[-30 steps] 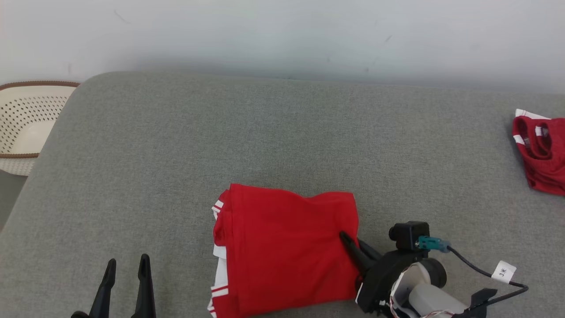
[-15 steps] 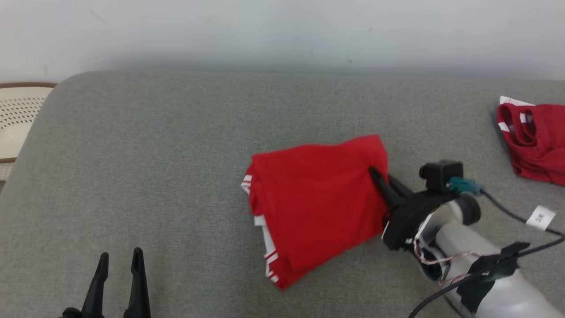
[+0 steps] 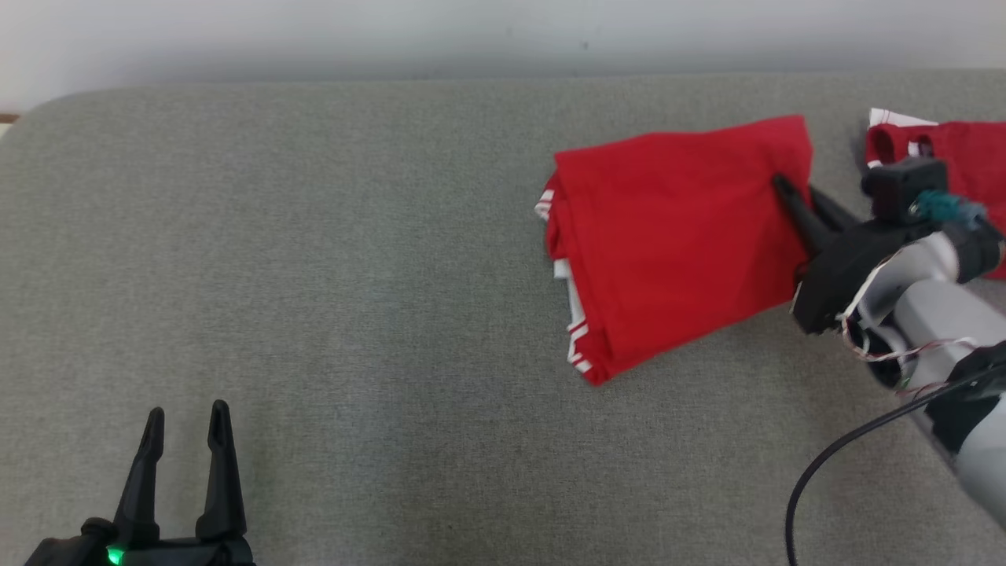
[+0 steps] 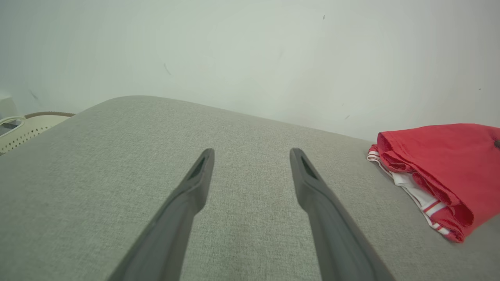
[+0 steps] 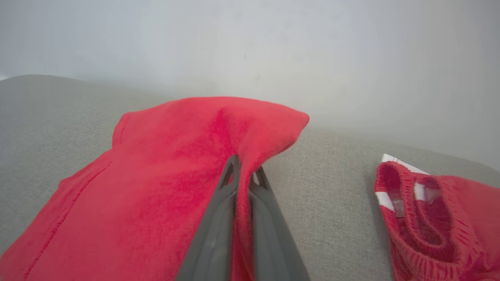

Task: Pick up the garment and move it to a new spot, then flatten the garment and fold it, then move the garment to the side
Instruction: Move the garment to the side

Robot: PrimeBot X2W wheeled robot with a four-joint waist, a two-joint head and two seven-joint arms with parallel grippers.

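The right pincer (image 3: 795, 187) is clamped shut on the right-hand edge of the folded red garment (image 3: 676, 236), its two dark fingers pressed together with a ridge of cloth pinched between them. In the right wrist view the fabric rises in a hump at the fingertips and drapes down to their left and between them. From that grip the garment spreads to the pincer's left across the grey fabric-covered surface (image 3: 354, 275). It is a roughly square fold, lying slightly askew, and white-and-red striped trim peeks out of the layered edge farthest from the fingers. Just to the right of this pincer, past the small wrist camera (image 3: 904, 185) mounted on its arm, a second garment (image 3: 963, 145) lies crumpled on the same surface. It is also red with white trim, and it is near the held one without touching it. The left pincer (image 3: 187, 410) stands wide open and holds nothing, its fingers hovering over bare grey fabric. The folded garment lies well apart from it, ahead and off to its right. Far to this pincer's left, beyond the rounded end of the surface, sits a pale perforated basket (image 4: 27, 125). A plain light wall (image 3: 471, 31) runs behind everything.
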